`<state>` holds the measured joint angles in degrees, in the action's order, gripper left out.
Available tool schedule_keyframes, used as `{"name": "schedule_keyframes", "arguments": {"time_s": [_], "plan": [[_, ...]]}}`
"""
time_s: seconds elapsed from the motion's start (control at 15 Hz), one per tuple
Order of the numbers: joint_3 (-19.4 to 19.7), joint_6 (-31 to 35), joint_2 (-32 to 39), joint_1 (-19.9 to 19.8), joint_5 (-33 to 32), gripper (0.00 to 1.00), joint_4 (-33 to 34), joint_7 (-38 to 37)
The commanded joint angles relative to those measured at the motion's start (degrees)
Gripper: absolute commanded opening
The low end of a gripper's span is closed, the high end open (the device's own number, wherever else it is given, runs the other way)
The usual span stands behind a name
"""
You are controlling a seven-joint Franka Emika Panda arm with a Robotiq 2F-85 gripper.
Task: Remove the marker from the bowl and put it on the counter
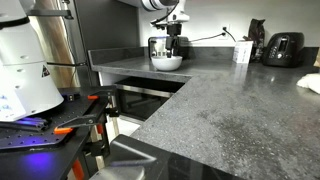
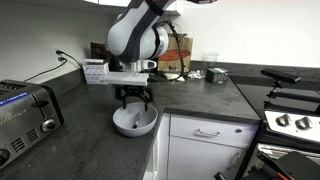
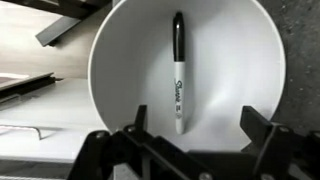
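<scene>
- A black-and-white marker (image 3: 179, 75) lies flat in the small glossy white bowl (image 3: 120, 70) on the dark speckled stone counter (image 1: 230, 110).
- The black two-finger gripper (image 3: 195, 135) hangs directly above, jaws wide and empty, seemingly aligned to straddle it.

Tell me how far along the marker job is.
Done: the Robotiq gripper hangs right over the small glossy white bowl, lined up with it. In hand: its jaws stand open, one on either side of the black-and-grey Sharpie marker lying flat inside the bowl; nothing is gripped. Left: close on the marker, lift it out and set it on the dark grey speckled stone counter.
</scene>
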<state>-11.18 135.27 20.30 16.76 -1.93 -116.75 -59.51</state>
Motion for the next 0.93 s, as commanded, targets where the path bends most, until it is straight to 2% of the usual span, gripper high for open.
{"name": "schedule_keyframes", "arguments": {"time_s": [0.0,0.13,0.4,0.47,0.6,0.67,0.73,0.8,0.87], "plan": [[1.32,1.20,1.47,1.39,0.61,1.00,1.18,4.68],[1.48,1.36,1.96,1.82,0.69,0.99,1.28,6.39],[1.62,1.17,3.13,2.47,1.32,0.87,1.53,7.63],[1.70,1.06,3.45,2.55,1.47,0.78,1.49,7.60],[1.85,1.13,3.89,2.64,1.68,0.78,1.29,7.68],[1.87,1.11,4.17,2.56,2.04,0.73,1.25,7.95],[2.00,1.09,4.44,2.59,2.14,0.75,1.27,8.20],[2.04,0.97,4.71,2.51,2.41,0.71,1.34,8.46],[2.37,1.30,4.89,2.73,2.43,0.50,1.33,7.60]]}}
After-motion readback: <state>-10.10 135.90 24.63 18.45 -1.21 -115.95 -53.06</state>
